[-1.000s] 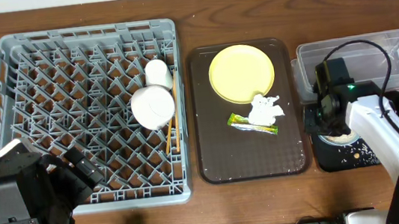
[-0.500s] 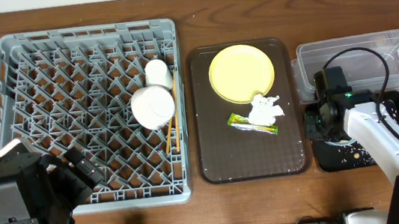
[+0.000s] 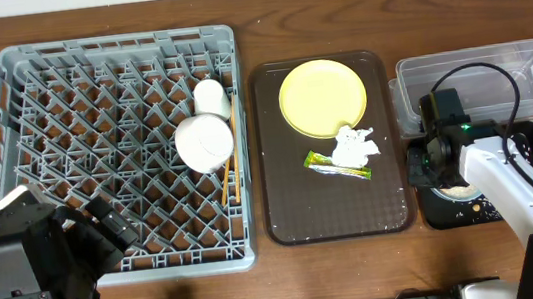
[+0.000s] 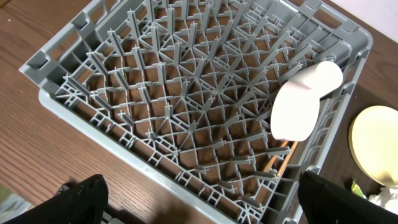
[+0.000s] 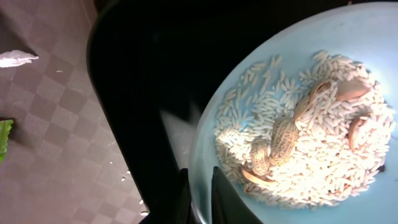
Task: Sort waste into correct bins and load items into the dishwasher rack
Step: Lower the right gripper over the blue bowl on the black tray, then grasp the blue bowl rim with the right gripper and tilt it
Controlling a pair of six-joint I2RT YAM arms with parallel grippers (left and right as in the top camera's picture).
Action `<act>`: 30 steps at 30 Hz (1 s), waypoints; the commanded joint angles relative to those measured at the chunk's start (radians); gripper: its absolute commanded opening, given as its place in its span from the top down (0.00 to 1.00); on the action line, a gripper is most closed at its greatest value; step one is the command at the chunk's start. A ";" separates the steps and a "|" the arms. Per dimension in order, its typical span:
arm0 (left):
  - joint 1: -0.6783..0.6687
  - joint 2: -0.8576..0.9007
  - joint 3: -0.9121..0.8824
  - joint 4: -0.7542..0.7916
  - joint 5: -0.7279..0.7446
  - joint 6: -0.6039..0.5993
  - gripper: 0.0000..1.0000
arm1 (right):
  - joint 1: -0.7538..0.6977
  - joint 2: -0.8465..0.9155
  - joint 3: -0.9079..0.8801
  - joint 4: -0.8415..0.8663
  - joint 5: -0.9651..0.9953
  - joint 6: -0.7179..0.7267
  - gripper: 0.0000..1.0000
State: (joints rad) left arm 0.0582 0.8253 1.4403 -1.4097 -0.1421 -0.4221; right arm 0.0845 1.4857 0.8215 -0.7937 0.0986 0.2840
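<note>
My right gripper (image 5: 200, 193) is shut on the rim of the light blue bowl (image 5: 348, 31), one finger inside and one outside. The bowl holds white rice-like crumbs (image 5: 311, 143) and brown scraps, and it sits in the black tray (image 5: 143, 74). Overhead, the right gripper (image 3: 429, 166) hovers over the black tray's (image 3: 475, 208) left end, hiding most of the bowl. The yellow plate (image 3: 322, 94), tissue (image 3: 354, 146) and wrapper (image 3: 334, 165) lie on the brown tray (image 3: 339, 212). My left gripper (image 4: 202, 208) stands open at the near edge of the dishwasher rack (image 4: 93, 112).
In the rack (image 3: 16, 72) lie a white bowl (image 3: 203, 142), a small white cup (image 3: 210, 96) and chopsticks (image 3: 227, 182) along its right side. The clear tub (image 3: 485, 79) stands behind the black tray. The right arm's cable loops over the tub.
The right gripper has come down and toward the front over the black tray, and its jaws have closed on the bowl's rim. The left arm has not moved.
</note>
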 commanded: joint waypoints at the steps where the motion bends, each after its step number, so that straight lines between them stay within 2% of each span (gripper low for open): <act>1: 0.005 -0.001 0.002 0.000 -0.016 -0.002 0.02 | 0.000 0.000 -0.012 0.002 0.037 -0.012 0.89; 7: 0.005 -0.001 0.002 0.000 -0.016 -0.002 0.02 | 0.000 0.000 -0.012 0.025 0.055 -0.012 0.83; 10: 0.005 -0.001 0.002 0.000 -0.016 -0.002 0.02 | 0.000 0.000 -0.012 0.032 0.055 -0.011 0.85; 18: 0.005 -0.001 0.002 0.000 -0.016 -0.002 0.02 | 0.000 0.000 -0.012 0.035 0.055 -0.011 0.99; 25: 0.005 -0.001 0.002 0.000 -0.016 -0.002 0.02 | -0.011 -0.019 0.018 -0.029 0.054 -0.007 0.99; 30: 0.005 -0.001 0.002 0.000 -0.016 -0.002 0.02 | -0.042 -0.103 0.101 -0.125 0.050 -0.008 0.99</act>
State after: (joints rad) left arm 0.0582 0.8253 1.4403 -1.4097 -0.1421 -0.4221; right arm 0.0635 1.4513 0.8562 -0.9020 0.1383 0.2741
